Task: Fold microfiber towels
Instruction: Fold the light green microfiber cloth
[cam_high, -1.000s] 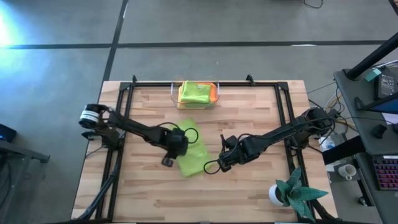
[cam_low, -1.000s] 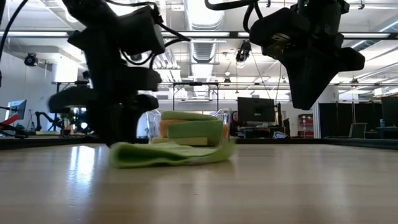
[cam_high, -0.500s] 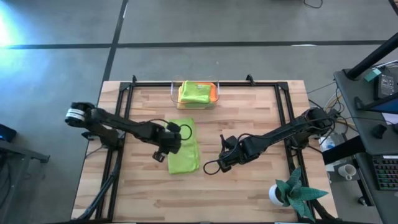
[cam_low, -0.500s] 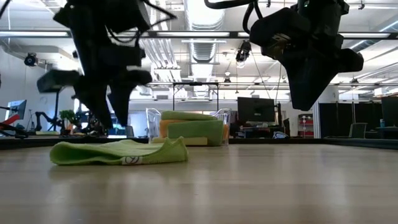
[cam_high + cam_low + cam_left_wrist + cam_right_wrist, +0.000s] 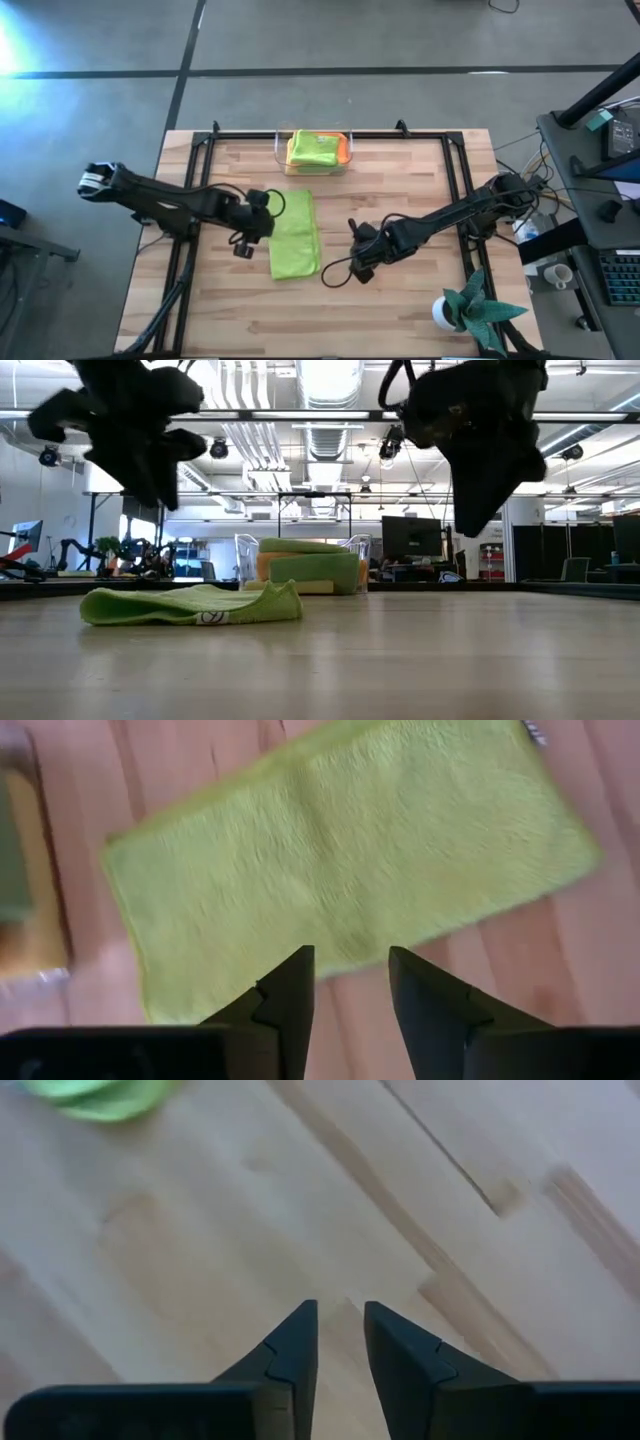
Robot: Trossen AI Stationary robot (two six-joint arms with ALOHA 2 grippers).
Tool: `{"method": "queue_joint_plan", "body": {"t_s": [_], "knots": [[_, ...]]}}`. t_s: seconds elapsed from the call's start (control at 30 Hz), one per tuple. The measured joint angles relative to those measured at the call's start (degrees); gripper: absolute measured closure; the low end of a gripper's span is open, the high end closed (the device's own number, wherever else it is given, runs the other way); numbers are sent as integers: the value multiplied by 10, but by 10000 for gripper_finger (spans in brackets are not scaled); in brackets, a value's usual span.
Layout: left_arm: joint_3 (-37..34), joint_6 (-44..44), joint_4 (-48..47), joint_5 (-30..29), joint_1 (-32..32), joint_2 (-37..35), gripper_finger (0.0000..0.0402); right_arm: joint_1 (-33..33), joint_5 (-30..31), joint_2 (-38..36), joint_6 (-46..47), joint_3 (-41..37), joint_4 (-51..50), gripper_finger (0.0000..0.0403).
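You have the folded towel (image 5: 296,235) mid-table, the bin (image 5: 314,152) behind it, the plant (image 5: 470,308) far right-front of it.

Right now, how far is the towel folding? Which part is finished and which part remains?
Done: folded towels are stacked in the clear bin at the table's far edge. In hand: one lime green towel lies folded in half on the wood, with the left gripper open above its edge and holding nothing. The right gripper hovers over bare wood, empty. Left: probably another fold, then placing it in the bin.
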Motion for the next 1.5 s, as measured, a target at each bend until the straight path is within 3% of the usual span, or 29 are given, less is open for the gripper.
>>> {"method": "queue_joint_plan", "body": {"t_s": [0.43,0.77,1.17,1.5], "knots": [[0,-192,-56,-1,-121,-6,285,-28,-23,0,-267,-3,132,288],[-2,-255,-24,-55,-203,71,285,-34,-37,0,-562,-47,361,263],[-2,-255,104,-55,-223,145,285,-40,-39,2,-695,-88,511,254],[-2,-299,130,-7,-242,194,285,-42,-53,78,-703,-22,515,255]]}}
